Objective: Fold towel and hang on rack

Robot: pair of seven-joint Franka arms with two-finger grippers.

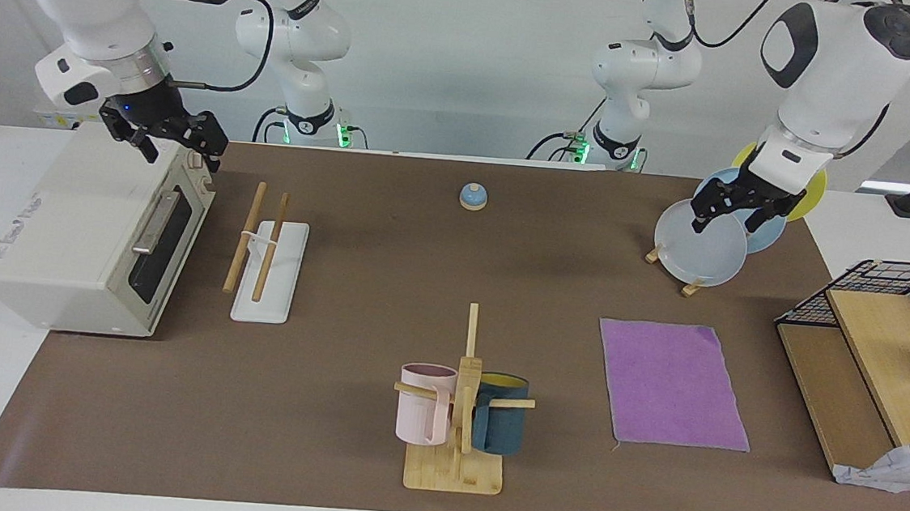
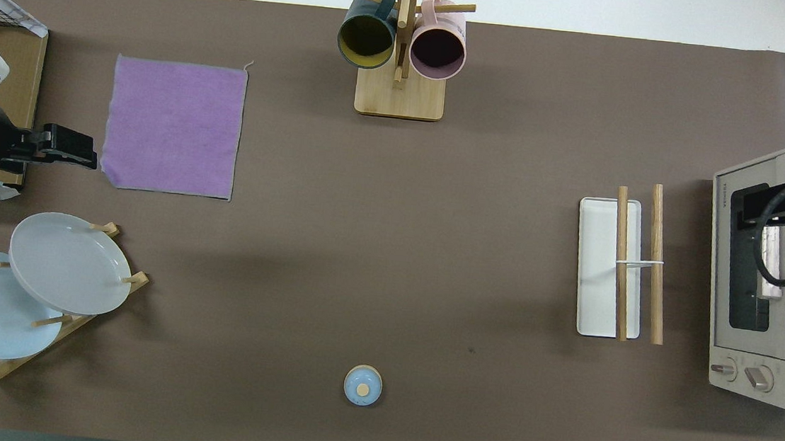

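The towel (image 1: 672, 384) (image 2: 173, 127) lies flat and unfolded, purple face up, on the brown mat toward the left arm's end. The rack (image 1: 283, 274) (image 2: 598, 267), a white base with two wooden rods, stands toward the right arm's end beside the toaster oven. My left gripper (image 1: 724, 220) (image 2: 89, 155) hangs open and empty in the air, over the mat just beside the towel's edge. The right gripper (image 1: 180, 154) (image 2: 745, 209) waits open above the toaster oven, holding nothing.
A bamboo mug stand (image 1: 454, 467) (image 2: 397, 96) with two mugs stands mid-table, farther from the robots. A plate stand with three plates (image 1: 700, 242) (image 2: 62, 263), a wooden shelf with a wire basket (image 1: 877, 362), the toaster oven (image 1: 91, 235) (image 2: 778, 283) and a blue bell (image 1: 473, 197) (image 2: 363, 385) are also here.
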